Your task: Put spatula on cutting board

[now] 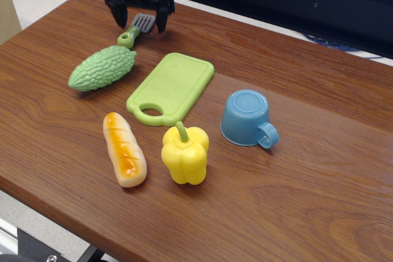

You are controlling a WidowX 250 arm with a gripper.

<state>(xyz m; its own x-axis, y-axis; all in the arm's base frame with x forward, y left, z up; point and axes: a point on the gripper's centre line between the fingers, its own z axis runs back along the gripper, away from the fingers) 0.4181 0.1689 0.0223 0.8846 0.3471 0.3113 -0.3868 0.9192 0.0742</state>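
Near the far left corner of the wooden table (pixel 319 170) lies the spatula (pixel 137 29), grey slotted blade and light green handle with a hole at its end. The gripper (pixel 141 20) straddles its blade, fingers spread wide. The lime-green cutting board (pixel 175 84) lies nearby, toward the middle.
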